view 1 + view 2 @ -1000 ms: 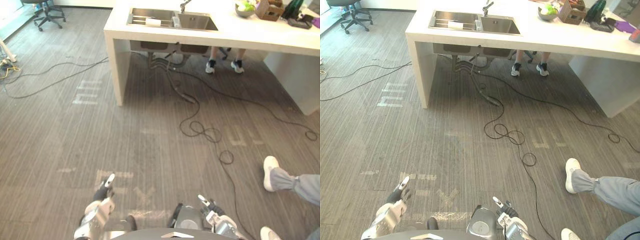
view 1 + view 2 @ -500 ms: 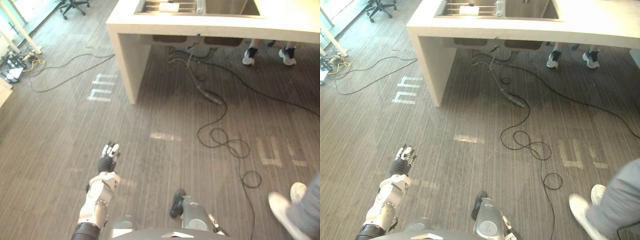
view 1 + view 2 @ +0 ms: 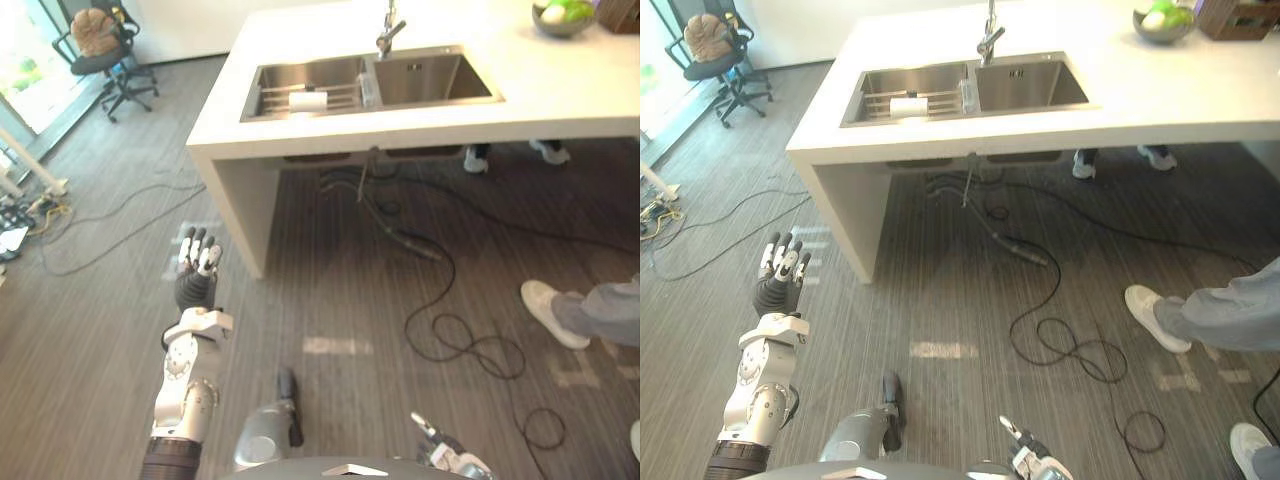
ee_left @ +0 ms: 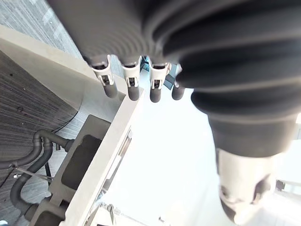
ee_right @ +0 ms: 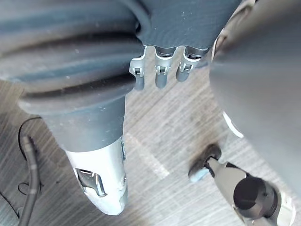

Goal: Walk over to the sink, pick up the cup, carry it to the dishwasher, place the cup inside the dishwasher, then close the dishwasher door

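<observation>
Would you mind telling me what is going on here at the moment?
The humanoid robot is standing on the floor, short of the white counter with the steel sink, and it holds nothing. Its left hand is raised in front with straight fingers, and its right hand hangs low with relaxed fingers. A white cylinder, probably the cup, lies untouched on the rack in the sink's left basin. A person's leg shows on the right.

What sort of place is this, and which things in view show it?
Probably an office kitchen or demo lab: a white counter with a double steel sink and tap, a fruit bowl on it, an office chair.
</observation>
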